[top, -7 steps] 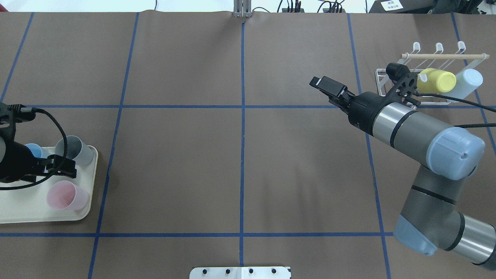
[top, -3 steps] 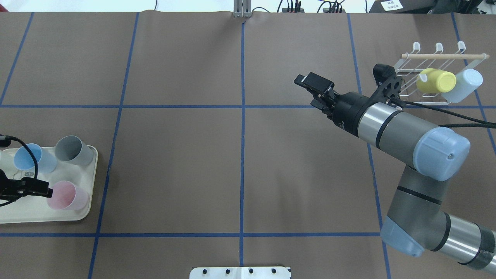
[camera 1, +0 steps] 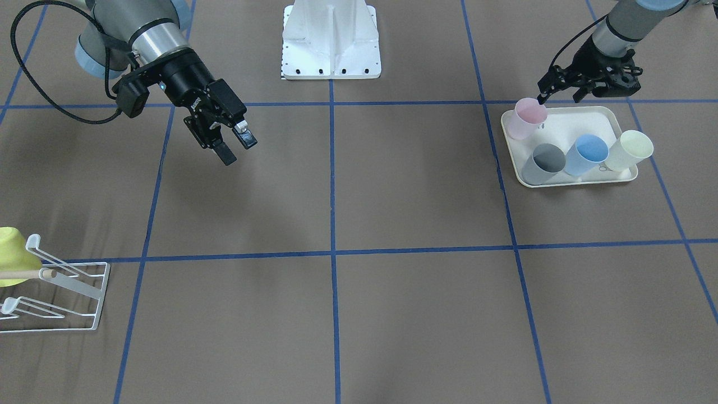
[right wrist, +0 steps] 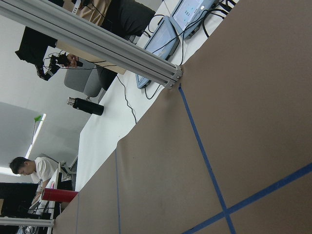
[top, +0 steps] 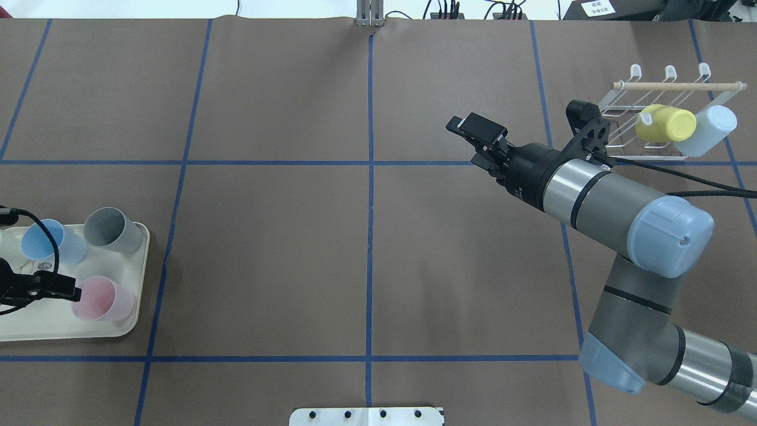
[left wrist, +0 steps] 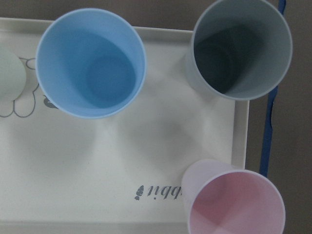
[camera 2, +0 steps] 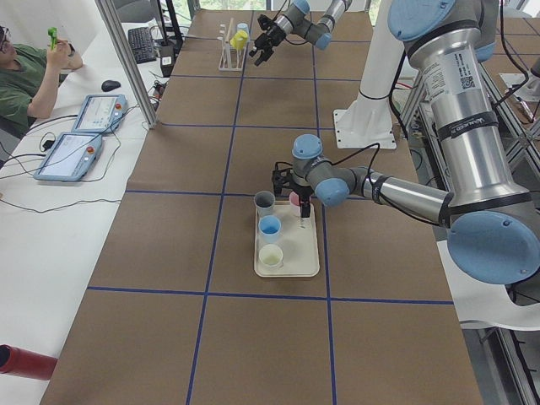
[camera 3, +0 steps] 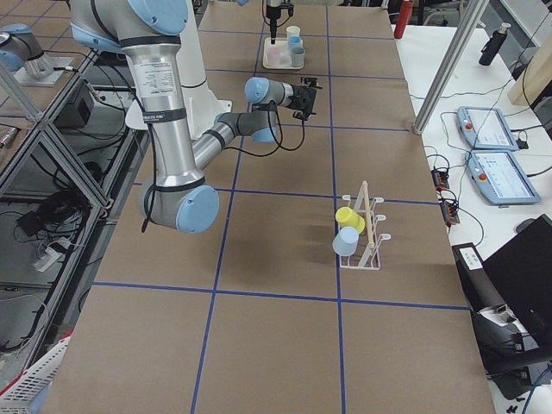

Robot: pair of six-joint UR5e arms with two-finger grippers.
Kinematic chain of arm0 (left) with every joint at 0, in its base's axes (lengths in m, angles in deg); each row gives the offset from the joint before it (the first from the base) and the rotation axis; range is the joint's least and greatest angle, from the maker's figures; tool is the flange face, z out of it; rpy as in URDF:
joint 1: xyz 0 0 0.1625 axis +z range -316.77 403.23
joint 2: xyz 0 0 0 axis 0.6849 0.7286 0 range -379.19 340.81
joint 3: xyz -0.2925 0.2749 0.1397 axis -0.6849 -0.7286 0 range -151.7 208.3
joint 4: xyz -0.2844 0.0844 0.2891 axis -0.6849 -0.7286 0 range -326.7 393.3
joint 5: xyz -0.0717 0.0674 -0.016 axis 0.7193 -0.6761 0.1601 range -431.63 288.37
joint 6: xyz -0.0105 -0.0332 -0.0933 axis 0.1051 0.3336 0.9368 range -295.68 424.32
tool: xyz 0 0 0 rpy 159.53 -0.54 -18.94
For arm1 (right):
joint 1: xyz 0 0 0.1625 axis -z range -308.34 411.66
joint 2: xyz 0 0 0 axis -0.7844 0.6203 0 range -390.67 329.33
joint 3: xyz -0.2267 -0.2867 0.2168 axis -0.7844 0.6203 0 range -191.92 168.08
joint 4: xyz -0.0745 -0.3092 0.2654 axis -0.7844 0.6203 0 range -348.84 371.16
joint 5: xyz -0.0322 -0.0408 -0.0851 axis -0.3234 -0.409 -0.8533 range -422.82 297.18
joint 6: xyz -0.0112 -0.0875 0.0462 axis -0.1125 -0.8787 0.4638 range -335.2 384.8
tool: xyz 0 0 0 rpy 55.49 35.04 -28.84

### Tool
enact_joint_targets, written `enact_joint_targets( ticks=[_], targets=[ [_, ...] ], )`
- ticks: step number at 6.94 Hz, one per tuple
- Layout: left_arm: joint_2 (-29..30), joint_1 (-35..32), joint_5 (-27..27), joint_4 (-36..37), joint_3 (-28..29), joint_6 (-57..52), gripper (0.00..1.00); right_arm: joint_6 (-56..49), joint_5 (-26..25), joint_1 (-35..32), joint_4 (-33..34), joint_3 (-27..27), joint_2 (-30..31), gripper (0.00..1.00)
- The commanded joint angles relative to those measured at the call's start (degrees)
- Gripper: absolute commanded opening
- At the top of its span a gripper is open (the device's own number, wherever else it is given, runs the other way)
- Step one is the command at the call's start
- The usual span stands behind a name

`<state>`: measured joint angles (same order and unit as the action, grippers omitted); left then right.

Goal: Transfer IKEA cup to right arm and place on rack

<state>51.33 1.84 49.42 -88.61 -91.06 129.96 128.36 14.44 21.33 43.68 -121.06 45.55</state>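
Left gripper at the pink cup, right gripper mid-air

In the front-facing view the left gripper hangs at upper right with its fingers apart. One tip is at the far rim of the pink cup, which stands on the cream tray near a grey cup, a blue cup and a pale green cup (none lifted). The right gripper, upper left, is spread and empty. The rack, upper right in the overhead view, carries a yellow cup and a pale blue cup.
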Motion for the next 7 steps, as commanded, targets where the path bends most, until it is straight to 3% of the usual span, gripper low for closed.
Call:
enact_joint_targets(
  ticks=[1,2,4,7],
  targets=[
    [2.4,0.0,-0.3,0.3,2.0,0.5,0.99,0.1,0.0,0.1,0.0,0.5,-0.2,0.99],
    [3.5,0.1,-0.4,0.3,3.3,0.5,0.99,0.0,0.0,0.1,0.0,0.9,-0.3,0.99],
    [4.3,0.2,-0.6,0.3,4.4,0.5,0.83,0.1,0.0,0.1,0.0,1.1,-0.3,0.99],
    [5.0,0.1,-0.4,0.3,5.2,0.5,0.81,0.0,0.0,0.1,0.0,1.1,-0.3,0.99]
  ],
)
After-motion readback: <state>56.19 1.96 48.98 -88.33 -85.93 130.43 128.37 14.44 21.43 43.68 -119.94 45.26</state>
